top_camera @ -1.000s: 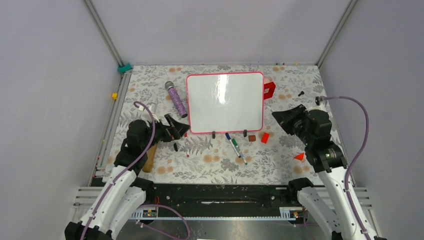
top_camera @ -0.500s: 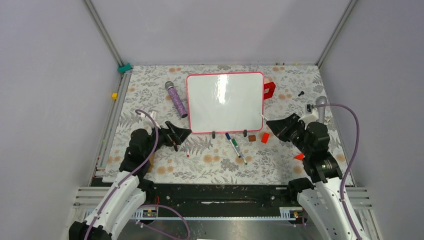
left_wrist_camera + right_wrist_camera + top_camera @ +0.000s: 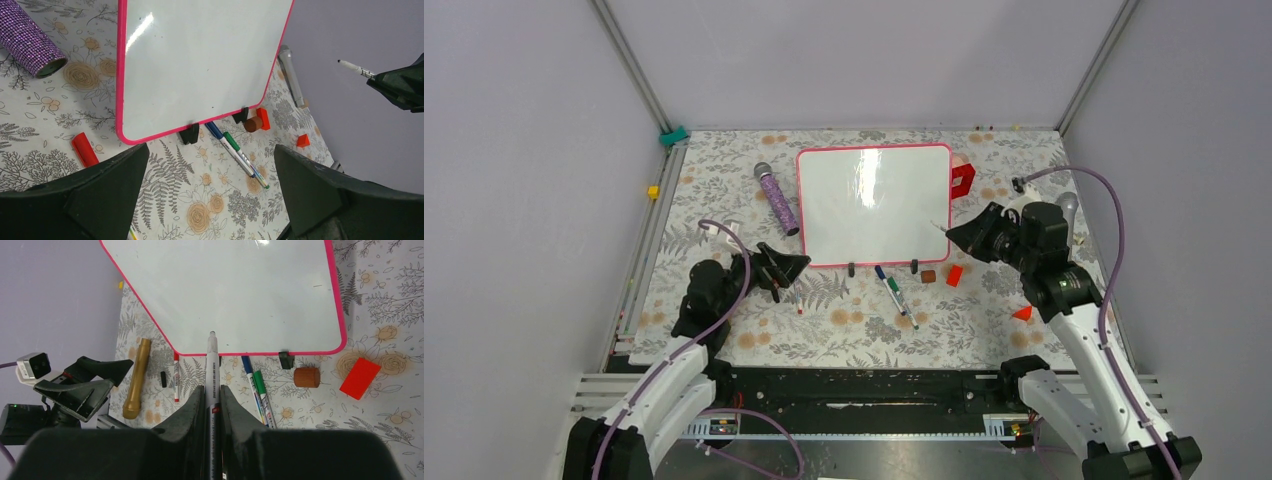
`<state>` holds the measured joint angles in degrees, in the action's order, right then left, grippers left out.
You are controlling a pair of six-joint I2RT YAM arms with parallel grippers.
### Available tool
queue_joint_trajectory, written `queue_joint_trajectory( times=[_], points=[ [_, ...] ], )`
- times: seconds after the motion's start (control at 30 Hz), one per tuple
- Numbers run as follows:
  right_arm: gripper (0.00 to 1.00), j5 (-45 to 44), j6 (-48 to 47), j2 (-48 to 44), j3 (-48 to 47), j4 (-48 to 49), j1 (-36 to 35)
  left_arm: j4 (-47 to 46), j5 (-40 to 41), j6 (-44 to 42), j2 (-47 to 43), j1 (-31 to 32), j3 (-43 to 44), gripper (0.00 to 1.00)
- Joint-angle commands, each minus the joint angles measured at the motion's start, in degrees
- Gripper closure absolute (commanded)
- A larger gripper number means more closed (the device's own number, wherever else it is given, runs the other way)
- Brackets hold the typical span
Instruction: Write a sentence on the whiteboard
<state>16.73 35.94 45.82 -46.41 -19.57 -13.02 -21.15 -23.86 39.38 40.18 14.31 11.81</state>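
The whiteboard (image 3: 874,205) with its pink frame stands propped at the back middle of the floral table, and its face (image 3: 235,295) is blank, so no sentence shows. My right gripper (image 3: 959,232) hovers just off the board's lower right corner, shut on a white marker (image 3: 212,370). The marker's uncapped tip (image 3: 212,333) points at the board's lower edge. The left wrist view shows that tip (image 3: 350,66) in the air, clear of the board (image 3: 200,60). My left gripper (image 3: 789,265) is open and empty, low over the table at the board's lower left corner.
A blue and a green marker (image 3: 894,290) lie in front of the board, beside a brown cylinder (image 3: 928,276) and an orange block (image 3: 954,275). A purple glitter cylinder (image 3: 776,198) lies left of the board. A red block (image 3: 962,179) stands at its right. A gold handle (image 3: 136,380) lies near the left arm.
My right arm has swung left and forward, bringing the marker tip up to the board's lower right edge. The left arm has sunk a little, still open.
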Motion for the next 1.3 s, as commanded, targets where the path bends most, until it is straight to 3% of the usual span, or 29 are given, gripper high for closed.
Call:
queue_joint_trajectory(
  times=[0.0,0.27,0.57,0.73,0.9,1.27],
  points=[
    [1.0,-1.99,-3.83,3.14,-3.69,-2.2,-2.46,-8.15,-0.56,-0.14,1.99,0.1,0.61,0.01],
    [1.0,-10.37,-8.08,8.55,-10.17,-5.13,-12.16,-15.25,2.17,0.57,9.05,0.03,0.62,0.01],
    [1.0,-13.8,-12.54,14.49,-15.99,-8.77,-18.06,-17.21,1.17,-6.19,21.77,-0.09,7.08,0.01],
    [1.0,-14.2,-12.47,14.18,-15.35,-8.23,-18.54,-23.51,-2.4,-7.02,29.69,-0.44,9.56,0.01],
    [1.0,-15.56,-13.66,11.71,-14.41,-7.8,-18.54,-21.88,-3.41,-8.33,36.97,-0.93,13.68,0.02],
    [1.0,-16.43,-14.25,10.78,-13.88,-8.02,-18.51,-19.14,-3.98,-11.41,42.07,-0.95,16.47,0.09]
  ],
)
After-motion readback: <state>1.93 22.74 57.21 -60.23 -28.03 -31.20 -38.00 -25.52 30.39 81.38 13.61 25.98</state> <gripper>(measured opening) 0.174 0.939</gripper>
